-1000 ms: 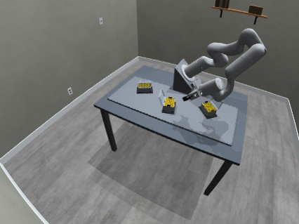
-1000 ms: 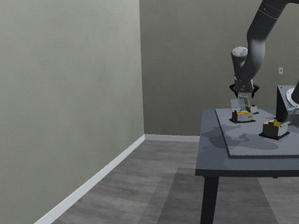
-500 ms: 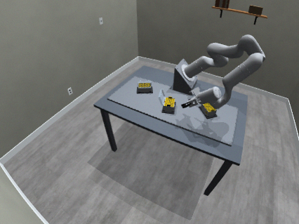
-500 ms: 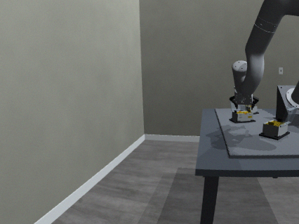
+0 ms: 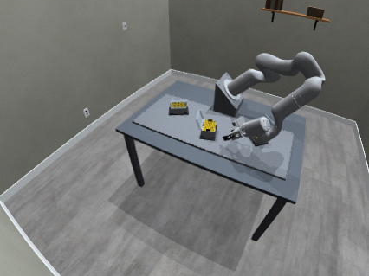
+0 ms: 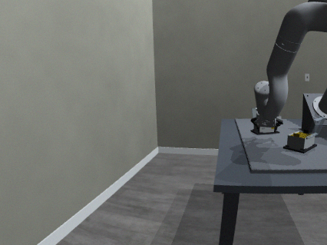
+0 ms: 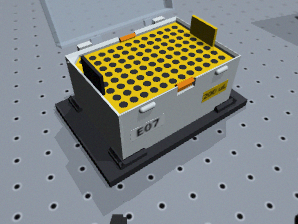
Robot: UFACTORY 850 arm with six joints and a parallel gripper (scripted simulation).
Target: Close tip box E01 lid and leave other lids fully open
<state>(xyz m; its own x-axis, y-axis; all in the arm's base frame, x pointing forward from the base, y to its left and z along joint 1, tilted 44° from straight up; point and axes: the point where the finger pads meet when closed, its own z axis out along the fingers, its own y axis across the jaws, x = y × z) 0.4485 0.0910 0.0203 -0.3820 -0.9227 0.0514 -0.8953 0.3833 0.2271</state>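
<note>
The box marked E07 [image 7: 175, 107] [image 5: 209, 129] [image 6: 267, 129] is the middle one. It sits flat between the locators of its dark holder plate [image 7: 85, 145]. Its lid [image 7: 100, 20] [image 5: 199, 119] stands open behind it. Another box [image 5: 178, 106] is at the left in the top view, its lid hard to see. The third box [image 6: 301, 140] is nearest in the exterior view, lid [image 6: 320, 124] raised; the arm mostly hides it in the top view. Their stickers are unreadable; E01 is not seen. My gripper [image 5: 230, 133] is open and low, between the middle and third boxes.
The boxes stand on a perforated grey board [image 5: 149, 116] [image 6: 265, 160] on the table [image 5: 182, 146]. The arm's dark base mount [image 5: 226, 99] stands behind the board. My arm reaches over the third box's side.
</note>
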